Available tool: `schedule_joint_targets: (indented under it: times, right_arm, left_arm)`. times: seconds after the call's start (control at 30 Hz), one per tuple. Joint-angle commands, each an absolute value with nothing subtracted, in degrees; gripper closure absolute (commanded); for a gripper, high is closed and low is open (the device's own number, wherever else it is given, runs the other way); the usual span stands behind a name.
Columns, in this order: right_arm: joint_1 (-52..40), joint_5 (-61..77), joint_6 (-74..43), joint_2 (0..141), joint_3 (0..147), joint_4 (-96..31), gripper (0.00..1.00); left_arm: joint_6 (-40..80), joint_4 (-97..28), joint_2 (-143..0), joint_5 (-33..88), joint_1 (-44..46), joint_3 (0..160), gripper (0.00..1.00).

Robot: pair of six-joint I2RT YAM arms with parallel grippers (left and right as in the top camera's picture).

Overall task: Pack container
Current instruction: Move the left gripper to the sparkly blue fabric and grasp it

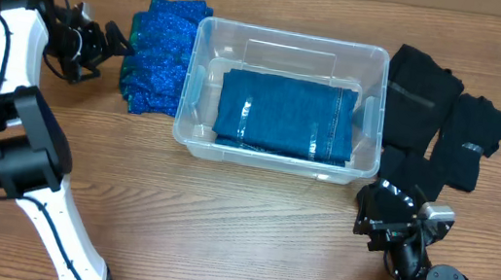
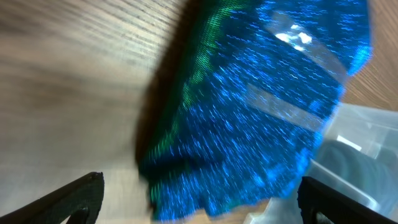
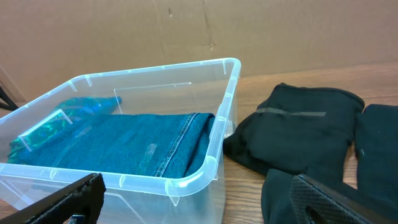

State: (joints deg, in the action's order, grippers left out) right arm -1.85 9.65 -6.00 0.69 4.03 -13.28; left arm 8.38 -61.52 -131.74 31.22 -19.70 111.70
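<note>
Clear plastic forms the container point(image 1: 290, 36), which sits in the upper middle of the overhead frame on the wooden table point(image 1: 219, 224); a folded blue cloth point(image 1: 285, 115) lies flat inside it, covering most of the floor. Just beside the container's left wall, at the upper left of the frame, is a heap of glittery blue fabric point(image 1: 159, 54); to the upper right, near the opposite wall, black garments point(image 1: 431, 111) are spread on the wood. The left gripper point(image 1: 112, 44) hangs at the left edge of the glittery heap, apart from it; its wrist view shows both fingers point(image 2: 81, 196) spread wide with nothing between them, the fabric filling the picture ahead. The right gripper point(image 1: 388, 197) is at the lower right of the overhead frame, near the container's lower right corner and beside the black garments; its fingers point(image 3: 323, 196) are likewise parted and empty; brown cardboard point(image 3: 186, 31) stands behind the container.
</note>
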Motion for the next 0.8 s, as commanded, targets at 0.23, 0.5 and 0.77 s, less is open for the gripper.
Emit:
schedule_joint_targets:
  times: [0.23, 0.5, 0.77]
  right_arm:
    - [-1.5, 9.7, -6.0, 0.4, 4.1, -13.0, 0.00]
    - [-1.5, 9.7, -5.9, 0.4, 4.1, -13.0, 0.00]
    - [-1.5, 9.7, -5.9, 0.4, 4.1, -13.0, 0.00]
  left_arm:
    - [5.6, -52.8, -140.3, 39.3, -17.0, 112.0, 0.05]
    - [6.0, -51.8, -141.9, 36.4, -14.0, 112.0, 0.48]
    - [5.6, -57.7, -139.9, 35.5, -15.8, 113.1, 0.96]
